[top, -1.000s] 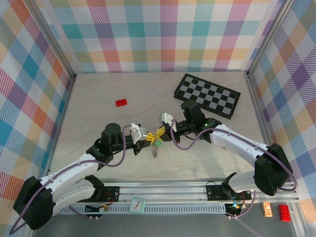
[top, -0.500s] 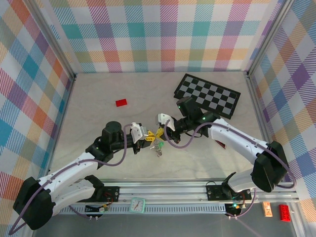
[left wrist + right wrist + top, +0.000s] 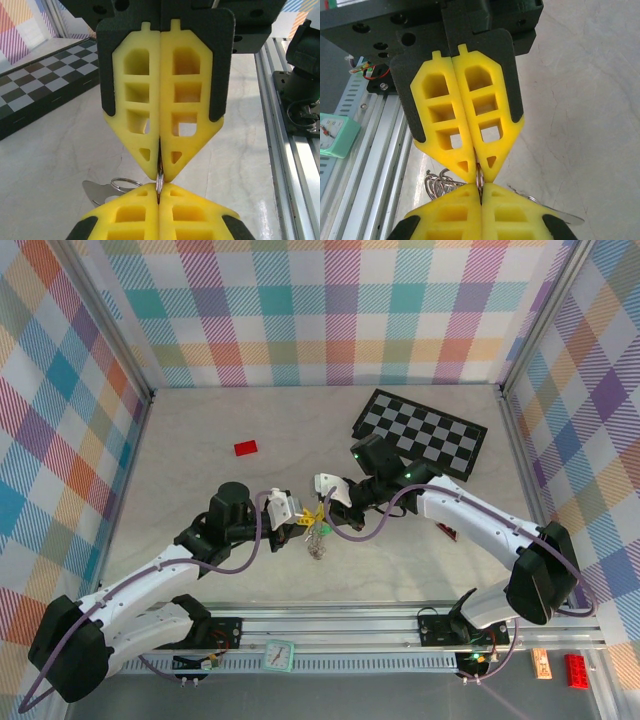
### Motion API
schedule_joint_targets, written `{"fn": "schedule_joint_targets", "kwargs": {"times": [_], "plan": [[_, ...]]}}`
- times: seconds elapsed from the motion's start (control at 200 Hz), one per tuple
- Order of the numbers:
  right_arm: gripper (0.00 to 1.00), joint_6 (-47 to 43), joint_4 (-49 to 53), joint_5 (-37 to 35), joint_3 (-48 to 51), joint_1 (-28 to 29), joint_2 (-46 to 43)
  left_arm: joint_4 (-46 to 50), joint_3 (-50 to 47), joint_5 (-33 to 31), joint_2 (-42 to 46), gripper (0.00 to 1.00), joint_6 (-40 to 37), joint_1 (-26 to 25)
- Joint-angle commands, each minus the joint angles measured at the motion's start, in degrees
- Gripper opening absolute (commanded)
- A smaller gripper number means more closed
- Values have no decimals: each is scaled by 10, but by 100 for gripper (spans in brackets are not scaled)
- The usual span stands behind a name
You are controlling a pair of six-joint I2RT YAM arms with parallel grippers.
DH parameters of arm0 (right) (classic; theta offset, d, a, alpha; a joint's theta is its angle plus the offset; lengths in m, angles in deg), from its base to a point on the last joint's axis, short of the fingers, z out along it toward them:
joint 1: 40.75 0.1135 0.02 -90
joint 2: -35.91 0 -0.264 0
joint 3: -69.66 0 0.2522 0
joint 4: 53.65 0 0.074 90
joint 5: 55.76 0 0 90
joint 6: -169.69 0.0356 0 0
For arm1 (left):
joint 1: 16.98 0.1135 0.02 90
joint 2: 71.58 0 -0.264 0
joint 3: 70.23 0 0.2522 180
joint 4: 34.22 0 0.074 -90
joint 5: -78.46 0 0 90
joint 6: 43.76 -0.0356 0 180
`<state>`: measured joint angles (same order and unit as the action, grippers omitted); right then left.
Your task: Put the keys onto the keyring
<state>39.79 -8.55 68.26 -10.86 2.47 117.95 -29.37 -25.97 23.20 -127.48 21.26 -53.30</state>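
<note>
My left gripper (image 3: 303,517) and right gripper (image 3: 322,510) meet tip to tip above the middle of the table. Both are shut on the same thin silvery keyring (image 3: 160,180), seen edge-on between the yellow fingertips. In the left wrist view my left gripper (image 3: 160,176) comes from above and the right gripper's fingers (image 3: 130,215) from below. In the right wrist view my right gripper (image 3: 479,179) pinches the keyring (image 3: 480,175). The keys (image 3: 319,535), one with a green head, dangle below the grip. A silver key blade (image 3: 95,191) and a bunch of small wire rings (image 3: 440,184) hang beside it.
A flat red block (image 3: 245,448) lies at the back left. The black-and-grey checkerboard (image 3: 420,432) lies at the back right, just behind the right arm. A metal rail (image 3: 400,625) with a small green clock (image 3: 277,654) runs along the near edge. Plaid walls close in three sides.
Both grippers, still joined on the ring, have stayed in place. The right gripper has turned a little. The hanging keys stayed with them.
</note>
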Motion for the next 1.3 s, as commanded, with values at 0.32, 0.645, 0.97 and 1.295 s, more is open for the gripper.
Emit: {"fn": "schedule_joint_targets", "kwargs": {"times": [0.32, 0.645, 0.97, 1.295], "plan": [[40, 78, -121, -48, 107, -1, -79, -87, -26, 4, 13, 0, 38, -4], [40, 83, -219, -98, 171, 11, -127, -110, -37, 5, 17, 0, 70, -4], [32, 64, -213, -70, 153, 14, -115, -92, -33, 7, 21, 0, 50, -4], [18, 65, -213, -52, 146, 15, -108, -90, -33, 9, 21, 0, 45, -4]]}}
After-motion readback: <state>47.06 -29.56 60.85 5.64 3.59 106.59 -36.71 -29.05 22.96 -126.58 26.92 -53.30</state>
